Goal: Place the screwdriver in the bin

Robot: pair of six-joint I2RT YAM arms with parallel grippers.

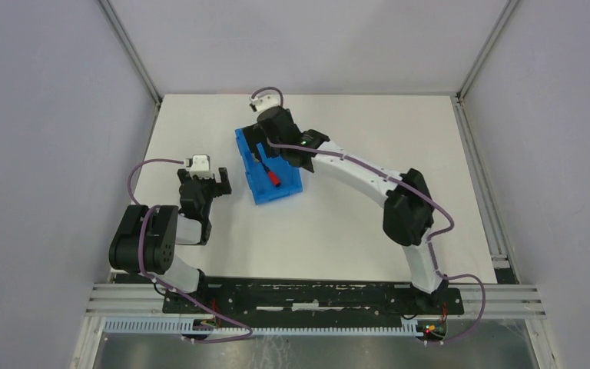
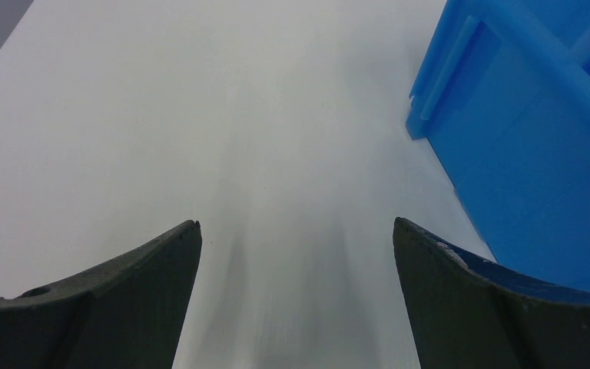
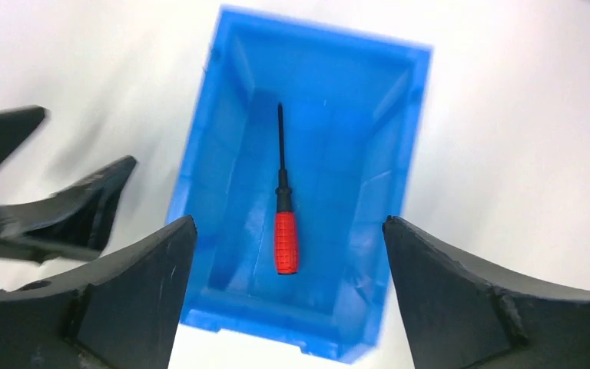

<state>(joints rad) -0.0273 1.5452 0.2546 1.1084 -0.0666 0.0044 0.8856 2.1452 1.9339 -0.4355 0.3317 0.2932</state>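
Observation:
The blue bin (image 1: 247, 158) stands in the middle of the white table; its wall also shows in the right wrist view (image 3: 219, 131) and in the left wrist view (image 2: 538, 131). The screwdriver (image 3: 285, 219), red handle and thin black shaft, lies flat on the bin's floor; its red handle shows in the top view (image 1: 274, 179). My right gripper (image 3: 288, 224) is open and empty, above the bin's far end, apart from the screwdriver. My left gripper (image 2: 296, 224) is open and empty, low over the table just left of the bin.
The white table (image 1: 338, 223) is walled by grey panels and metal posts at the back corners. The right arm's links (image 1: 407, 207) reach across the table's right half. The left gripper's fingers (image 3: 69, 207) show left of the bin in the right wrist view.

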